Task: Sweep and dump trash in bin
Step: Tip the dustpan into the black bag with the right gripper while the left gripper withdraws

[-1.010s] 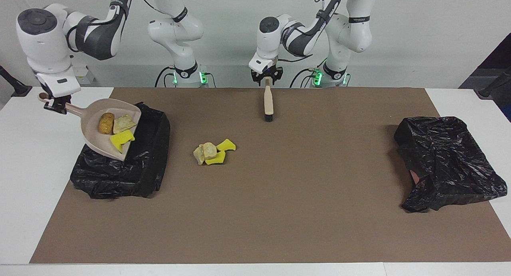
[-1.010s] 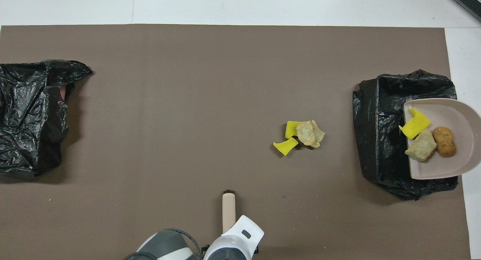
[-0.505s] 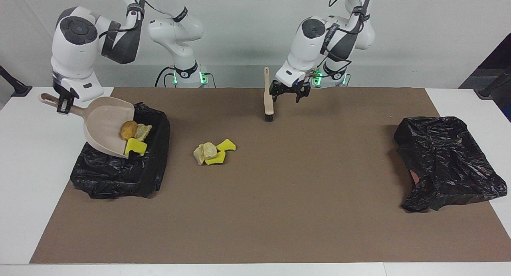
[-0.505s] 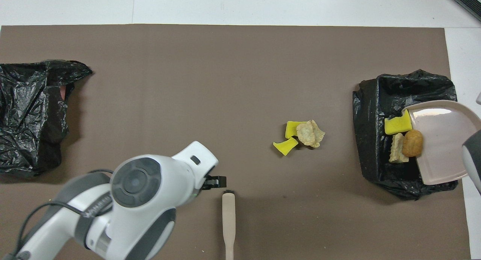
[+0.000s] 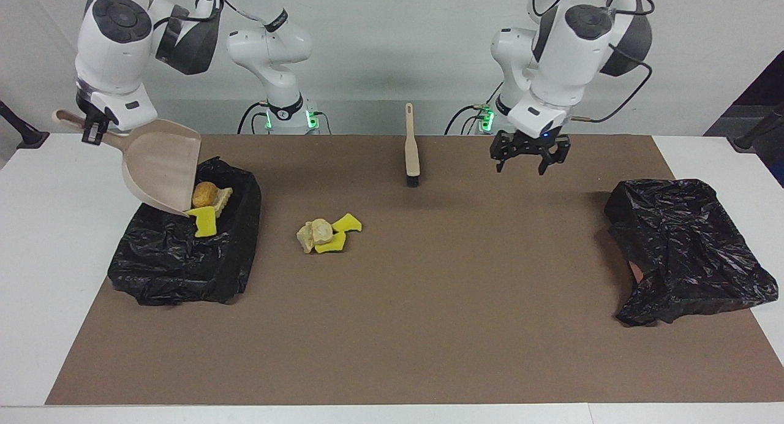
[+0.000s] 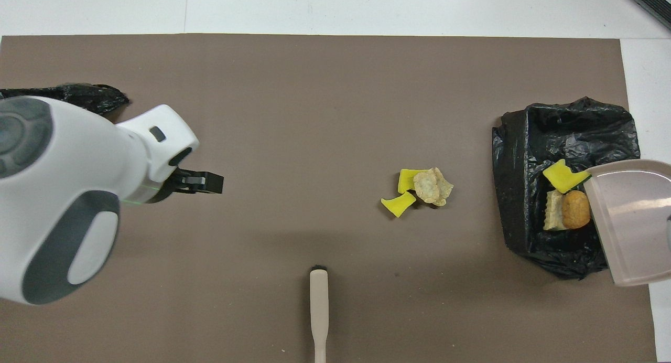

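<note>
While right gripper (image 5: pixel 92 130) clamps tilted dustpan (image 5: pixel 160 170) over bin (image 5: pixel 184 265) at frame left, 3 trash scraps (image 5: pixel 207 208) in bin, 4 scraps (image 5: pixel 327 232) mid-mat, left gripper (image 5: pixel 530 159) open, empty, upper right, brush (image 5: pixel 411 147) lying top centre.

The light is bright and even, and it seems to come from above. Shadows are soft and short. A faint dark patch lies on the brown mat (image 5: pixel 429 301) under the left arm (image 6: pixel 68 195). The black bags (image 5: pixel 686 246) shine a little where light hits their wrinkles. The white table (image 5: pixel 37 258) looks very bright but not washed out. Both pictures are sharp. The big arm close to the overhead camera looks a bit soft.
</note>
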Motion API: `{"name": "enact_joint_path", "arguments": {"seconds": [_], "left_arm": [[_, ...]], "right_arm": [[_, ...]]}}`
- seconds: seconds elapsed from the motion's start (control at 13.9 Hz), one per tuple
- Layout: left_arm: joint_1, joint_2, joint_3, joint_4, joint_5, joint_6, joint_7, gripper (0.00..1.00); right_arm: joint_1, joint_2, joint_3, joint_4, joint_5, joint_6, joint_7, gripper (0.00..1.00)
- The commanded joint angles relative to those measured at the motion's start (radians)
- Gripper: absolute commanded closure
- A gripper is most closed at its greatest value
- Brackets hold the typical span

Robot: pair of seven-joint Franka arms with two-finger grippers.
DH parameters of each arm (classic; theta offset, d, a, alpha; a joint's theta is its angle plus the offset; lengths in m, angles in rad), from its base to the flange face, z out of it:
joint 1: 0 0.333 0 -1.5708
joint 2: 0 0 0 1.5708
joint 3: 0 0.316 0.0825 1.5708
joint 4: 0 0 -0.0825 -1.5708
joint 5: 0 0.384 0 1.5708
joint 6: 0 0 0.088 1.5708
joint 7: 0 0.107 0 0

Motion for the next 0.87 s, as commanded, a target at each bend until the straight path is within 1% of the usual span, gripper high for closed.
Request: {"name": "enact_joint_path", "arguments": {"seconds": [0.0,0.07,0.22,0.29,0.36,0.5,0.58,0.72,0.79], "left_arm": [[0.057,0.023,-0.009,0.164,0.039,-0.157,0.041,0.00],[0.085,0.018,-0.008,0.201,0.038,-0.204,0.077,0.00],[0.135,0.015,-0.006,0.240,0.035,-0.296,0.180,0.00],[0.155,0.015,-0.006,0.276,0.035,-0.329,0.217,0.00],[0.181,0.017,-0.005,0.309,0.035,-0.353,0.255,0.00],[0.212,0.021,-0.008,0.353,0.035,-0.384,0.285,0.00],[0.217,0.020,-0.008,0.360,0.033,-0.404,0.289,0.00],[0.223,0.034,-0.008,0.393,0.030,-0.415,0.297,0.00],[0.231,0.052,-0.008,0.421,0.024,-0.421,0.297,0.00]], "right_arm": [[-0.003,-0.037,0.029,0.008,-0.029,-0.082,-0.015,1.00],[-0.003,-0.049,0.042,0.008,-0.023,-0.104,-0.009,1.00],[-0.003,-0.065,0.054,0.008,-0.012,-0.151,0.016,1.00],[-0.003,-0.077,0.080,0.008,-0.002,-0.182,0.036,1.00],[-0.004,-0.088,0.088,0.005,0.020,-0.206,0.056,1.00],[-0.004,-0.094,0.088,0.001,0.077,-0.219,0.065,1.00],[-0.003,-0.093,0.092,0.005,0.078,-0.236,0.077,1.00],[-0.004,-0.094,0.127,0.014,0.087,-0.245,0.120,1.00],[-0.004,-0.096,0.135,0.037,0.127,-0.260,0.176,1.00]]}}
